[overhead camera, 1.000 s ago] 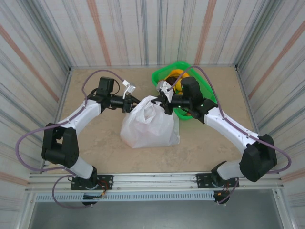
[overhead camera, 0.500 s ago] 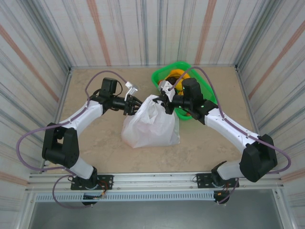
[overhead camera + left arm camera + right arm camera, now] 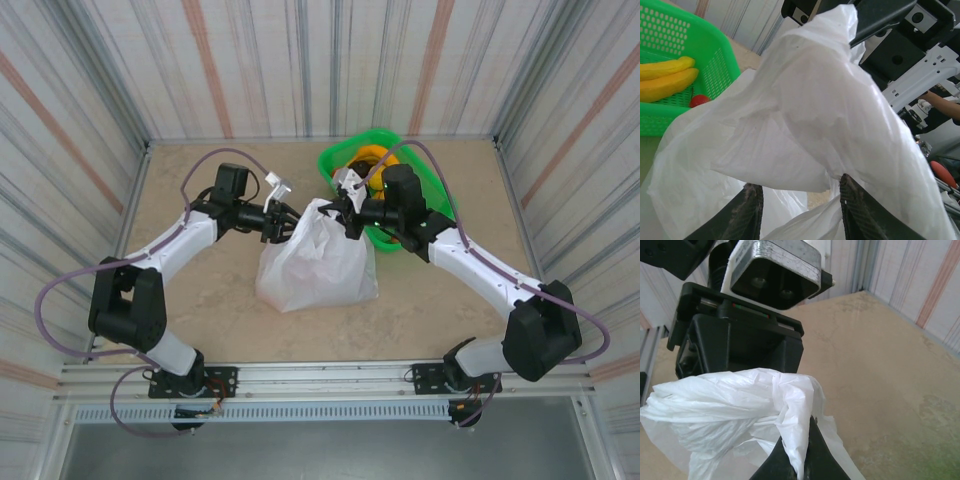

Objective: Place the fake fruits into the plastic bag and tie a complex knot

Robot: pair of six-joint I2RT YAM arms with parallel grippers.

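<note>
The white plastic bag [image 3: 317, 265] stands mid-table with its top pulled up into a bunch. My right gripper [image 3: 343, 215] is shut on a bunched strip of the plastic bag [image 3: 790, 405], with film pinched between its fingers [image 3: 790, 465]. Opposite it, my left gripper [image 3: 288, 222] is open at the bag's upper left, with loose film of the plastic bag [image 3: 815, 115] lying between its fingers [image 3: 747, 212]. Fake fruits lie in the green basket: yellow bananas [image 3: 665, 80] and a red one [image 3: 699, 100]. Whether the bunch holds a knot I cannot tell.
The green basket [image 3: 392, 142] sits at the back right, partly under my right arm, with yellow and orange fruit [image 3: 368, 155] in it. Striped walls close the table on three sides. Bare tabletop [image 3: 200, 300] lies left of and in front of the bag.
My left gripper has moved right, up to the bag's top, and its jaws have spread. The right gripper has kept its hold and place.
</note>
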